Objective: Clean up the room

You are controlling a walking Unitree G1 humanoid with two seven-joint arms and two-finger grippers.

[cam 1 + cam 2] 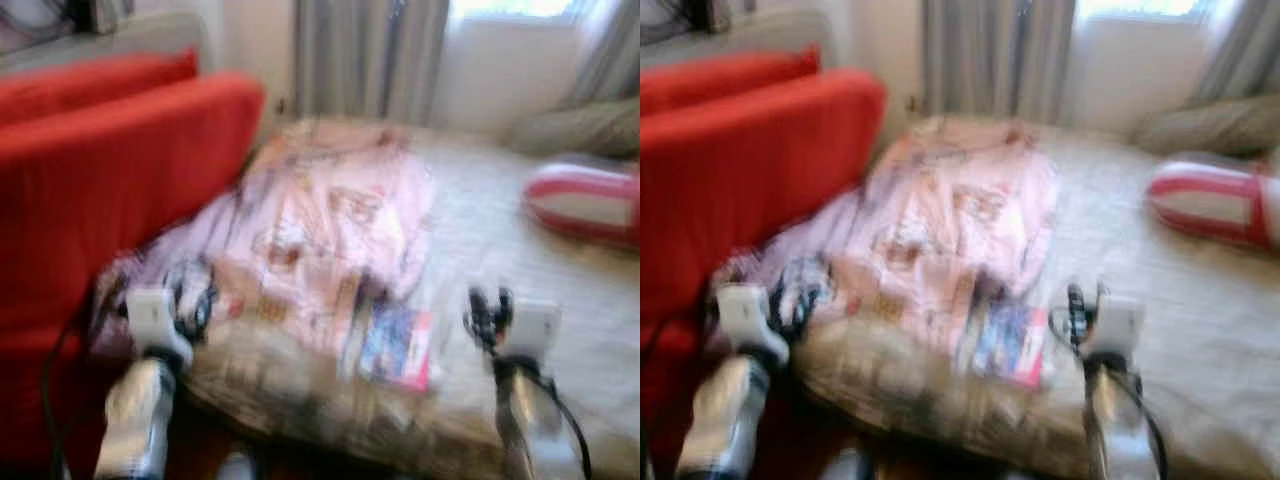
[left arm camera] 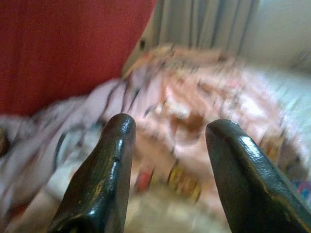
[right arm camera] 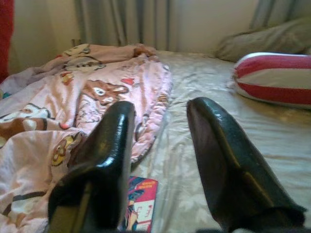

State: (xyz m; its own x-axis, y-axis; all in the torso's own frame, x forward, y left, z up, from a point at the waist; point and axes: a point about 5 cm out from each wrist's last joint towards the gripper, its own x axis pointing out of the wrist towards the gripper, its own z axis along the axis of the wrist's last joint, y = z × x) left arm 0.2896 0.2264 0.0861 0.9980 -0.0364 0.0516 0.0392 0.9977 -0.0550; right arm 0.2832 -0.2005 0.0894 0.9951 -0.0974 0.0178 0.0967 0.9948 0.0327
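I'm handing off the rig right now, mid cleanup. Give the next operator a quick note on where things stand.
Left gripper: open, empty, held over the near left edge of the pink cartoon blanket.
Right gripper: open, empty, above the bed sheet, just right of the book.
Blanket lies crumpled on the bed; book sits at its near edge; striped pillow at the far right.
Done: nothing visibly tidied. Left: blanket and book. Head views are blurred.

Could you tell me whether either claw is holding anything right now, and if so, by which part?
Nothing is held. The left claw and right claw are both open and empty, the left raised above the pink blanket on the bed, the right above the bed sheet.
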